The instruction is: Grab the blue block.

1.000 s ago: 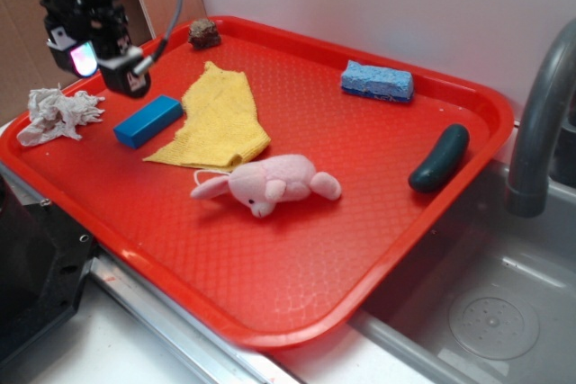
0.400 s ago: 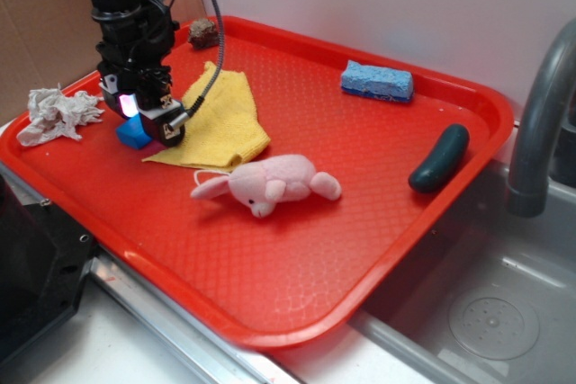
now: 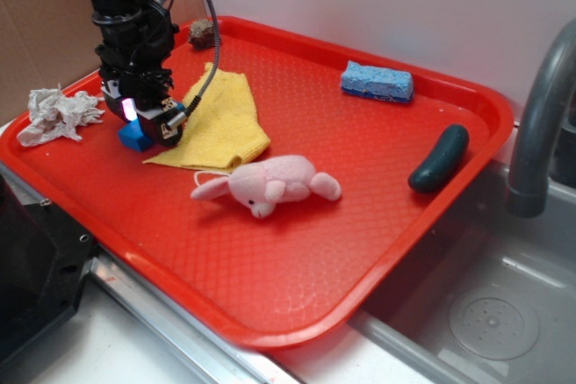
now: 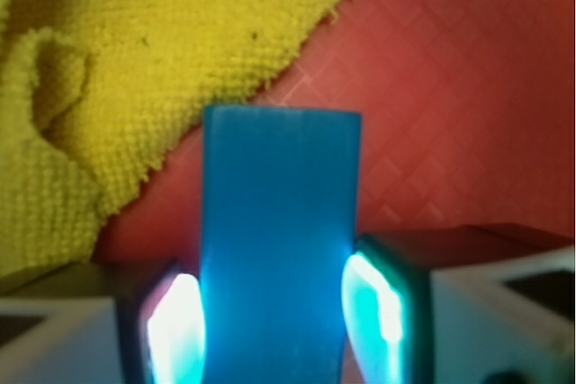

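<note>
The claw is down on the red tray at the left edge of the yellow cloth, its two fingers pressed against the long sides of the blue block, grasping it. Only one end of the block shows below the claw in the exterior view, on the side away from the cloth

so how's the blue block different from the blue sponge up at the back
The blue block is a deeper, smooth blue; the sponge is paler and porous. The block sits between the gripper fingers beside the yellow cloth; the sponge lies alone near the tray's far edge. Both are rectangular.
</note>
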Tool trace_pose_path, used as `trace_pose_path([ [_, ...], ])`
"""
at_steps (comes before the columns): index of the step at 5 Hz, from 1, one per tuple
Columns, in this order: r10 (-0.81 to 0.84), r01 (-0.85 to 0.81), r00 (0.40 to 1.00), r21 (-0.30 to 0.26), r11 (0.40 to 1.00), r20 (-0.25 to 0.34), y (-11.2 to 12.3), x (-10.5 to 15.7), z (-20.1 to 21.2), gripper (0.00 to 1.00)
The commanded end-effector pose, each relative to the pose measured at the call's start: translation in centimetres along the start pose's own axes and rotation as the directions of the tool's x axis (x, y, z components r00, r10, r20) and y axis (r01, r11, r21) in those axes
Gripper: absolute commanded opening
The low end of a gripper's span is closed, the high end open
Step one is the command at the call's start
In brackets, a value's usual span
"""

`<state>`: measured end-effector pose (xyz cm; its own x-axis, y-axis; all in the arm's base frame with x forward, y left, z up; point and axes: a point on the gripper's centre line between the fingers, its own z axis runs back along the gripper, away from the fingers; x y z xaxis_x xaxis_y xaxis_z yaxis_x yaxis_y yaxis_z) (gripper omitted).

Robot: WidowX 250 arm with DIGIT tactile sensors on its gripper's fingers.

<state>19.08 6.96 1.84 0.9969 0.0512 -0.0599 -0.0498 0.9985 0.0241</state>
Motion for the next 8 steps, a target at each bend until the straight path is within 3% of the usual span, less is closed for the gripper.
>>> trace_pose_path([
  [1, 0.039, -0.04, 0.997, 0.0, 0.999, -0.069, 0.7, -0.9, -1.5, 1.0],
  [2, 0.046, -0.046, 0.998, 0.008, 0.999, -0.053, 0.7, -1.0, -1.3, 0.06],
  [3, 0.049, -0.049, 0.998, 0.013, 0.999, -0.029, 0.7, -1.0, 0.3, 0.0],
  [4, -0.011, 0.01, 0.998, 0.015, 1.0, 0.069, -0.4, -1.3, 5.3, 0.0],
  [5, 0.082, -0.088, 0.987, 0.034, 0.996, 0.141, -3.5, -2.3, 10.3, 0.0],
  [6, 0.014, -0.014, 0.989, 0.002, 1.0, 0.15, -6.8, -3.2, 15.4, 0.0],
  [7, 0.068, -0.06, 0.986, -0.053, 0.997, 0.154, -8.6, -3.5, 20.6, 0.0],
  [8, 0.129, -0.121, 0.987, -0.085, 0.989, 0.093, -8.7, -3.2, 22.3, 0.0],
])
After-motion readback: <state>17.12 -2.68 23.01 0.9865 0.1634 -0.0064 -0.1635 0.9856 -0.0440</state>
